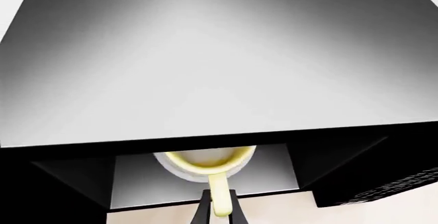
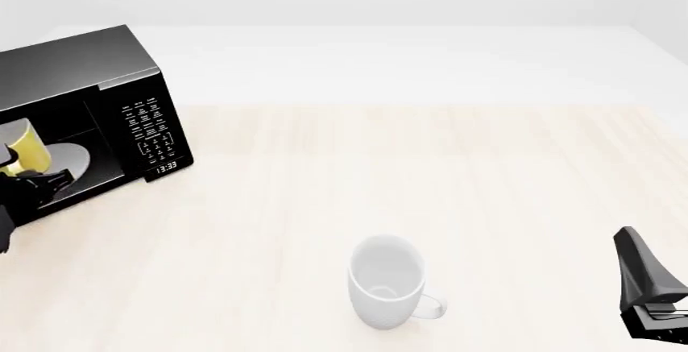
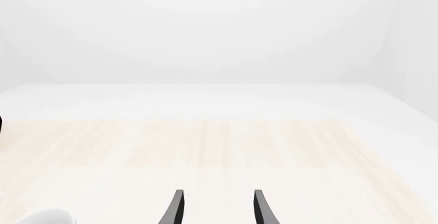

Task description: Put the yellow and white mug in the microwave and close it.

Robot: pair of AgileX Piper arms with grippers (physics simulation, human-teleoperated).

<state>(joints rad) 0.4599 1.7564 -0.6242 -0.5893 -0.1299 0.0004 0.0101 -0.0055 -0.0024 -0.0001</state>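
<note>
The black microwave (image 2: 118,110) stands at the table's far left with its cavity open. The yellow and white mug (image 2: 29,149) is inside the cavity over the white turntable plate (image 2: 71,159). In the left wrist view the mug (image 1: 205,161) shows under the microwave's top (image 1: 219,65), with its handle pointing out toward me. My left gripper (image 1: 218,196) is shut on that yellow handle, one finger on each side. I cannot tell whether the mug rests on the plate. My right gripper (image 3: 215,201) is open and empty, low at the front right (image 2: 630,241).
An all-white mug (image 2: 387,281) stands upright on the wooden table at front centre, and its rim shows in the right wrist view (image 3: 42,218). The microwave's button panel (image 2: 151,130) faces the table's middle. The door is out of view.
</note>
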